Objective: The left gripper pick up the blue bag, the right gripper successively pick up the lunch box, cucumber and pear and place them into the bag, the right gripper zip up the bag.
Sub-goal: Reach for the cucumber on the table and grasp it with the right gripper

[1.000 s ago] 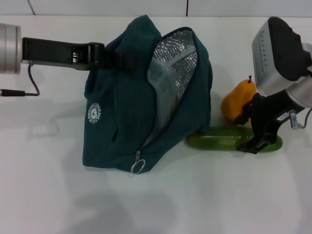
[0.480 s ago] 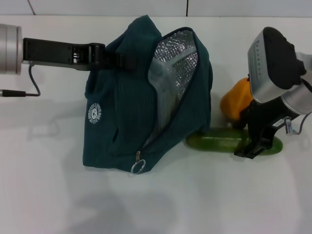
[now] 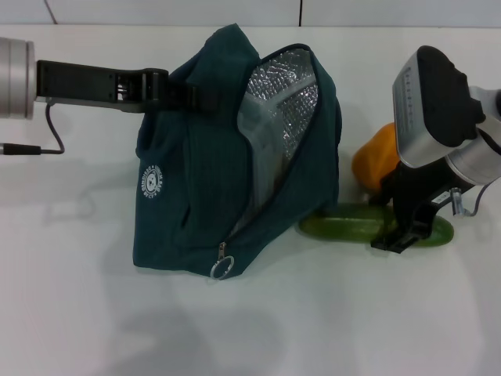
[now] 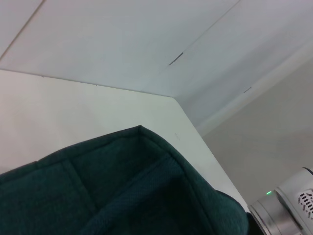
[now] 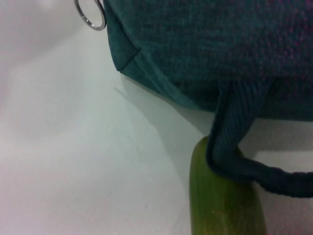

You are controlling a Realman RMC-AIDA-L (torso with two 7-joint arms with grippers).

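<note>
Cucumber step: left gripper (image 3: 176, 92), clamped on the blue bag (image 3: 203, 157), holds it open. Right gripper (image 3: 403, 227), fingers apart, straddles the cucumber (image 3: 344, 225); closing likely comes next.

Blue bag (image 4: 122, 191) fabric over white table (image 4: 73, 112), wall behind

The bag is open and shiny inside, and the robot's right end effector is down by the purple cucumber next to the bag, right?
Almost. The cucumber is green, not purple, as the head view shows. The rest holds: the blue bag is open with shiny lining, and the right end effector is down at the cucumber beside it.
</note>
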